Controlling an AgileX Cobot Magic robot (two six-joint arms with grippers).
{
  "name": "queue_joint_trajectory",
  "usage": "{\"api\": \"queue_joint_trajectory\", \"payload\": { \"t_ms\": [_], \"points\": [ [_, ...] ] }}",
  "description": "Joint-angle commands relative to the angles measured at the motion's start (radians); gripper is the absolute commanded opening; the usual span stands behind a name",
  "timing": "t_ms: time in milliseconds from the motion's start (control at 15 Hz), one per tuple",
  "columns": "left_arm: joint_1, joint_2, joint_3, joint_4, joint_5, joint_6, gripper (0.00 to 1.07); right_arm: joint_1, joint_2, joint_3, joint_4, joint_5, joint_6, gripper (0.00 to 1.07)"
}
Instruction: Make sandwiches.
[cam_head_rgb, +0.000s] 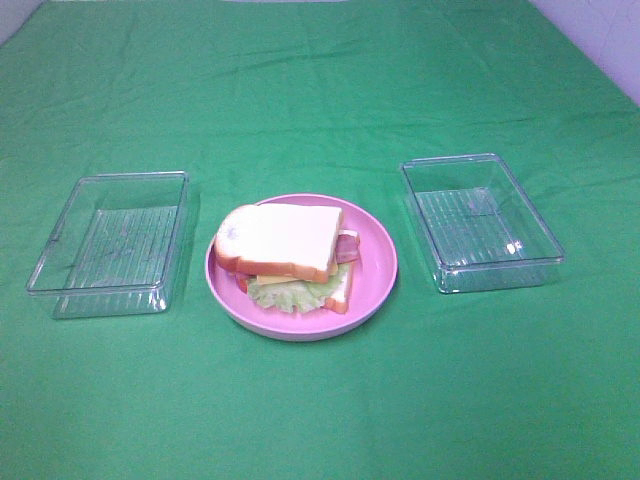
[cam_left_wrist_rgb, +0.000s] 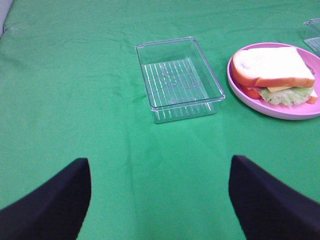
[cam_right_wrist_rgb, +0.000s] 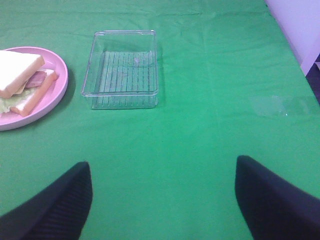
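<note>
A stacked sandwich (cam_head_rgb: 288, 252) rests on the round pink plate (cam_head_rgb: 375, 240) in the middle of the green cloth: white bread with orange-brown crust on top, then bacon, yellow cheese and frilly lettuce over a lower slice. The sandwich (cam_left_wrist_rgb: 274, 74) also shows in the left wrist view, and the sandwich (cam_right_wrist_rgb: 22, 80) in the right wrist view. My left gripper (cam_left_wrist_rgb: 160, 200) hangs open over bare cloth, well short of the plate, holding nothing. My right gripper (cam_right_wrist_rgb: 162, 200) is open too, empty, on the other side. Neither gripper appears in the exterior high view.
An empty clear plastic box (cam_head_rgb: 112, 242) stands left of the plate and another clear box (cam_head_rgb: 480, 222) to its right. Green cloth (cam_head_rgb: 320, 90) covers the whole table. A lavender wall edge (cam_right_wrist_rgb: 295, 30) lies at the far right.
</note>
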Motion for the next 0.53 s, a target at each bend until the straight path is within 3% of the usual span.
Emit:
{"api": "queue_joint_trajectory", "payload": {
  "t_ms": [67,533],
  "points": [
    [-0.004,-0.027,-0.001,-0.004,-0.01,-0.004,0.73,0.0,-0.016,0.003,0.002,-0.002,-0.012,0.76],
    [-0.004,-0.027,-0.001,-0.004,-0.01,-0.004,0.73,0.0,-0.016,0.003,0.002,-0.002,-0.012,0.76]
  ]
}}
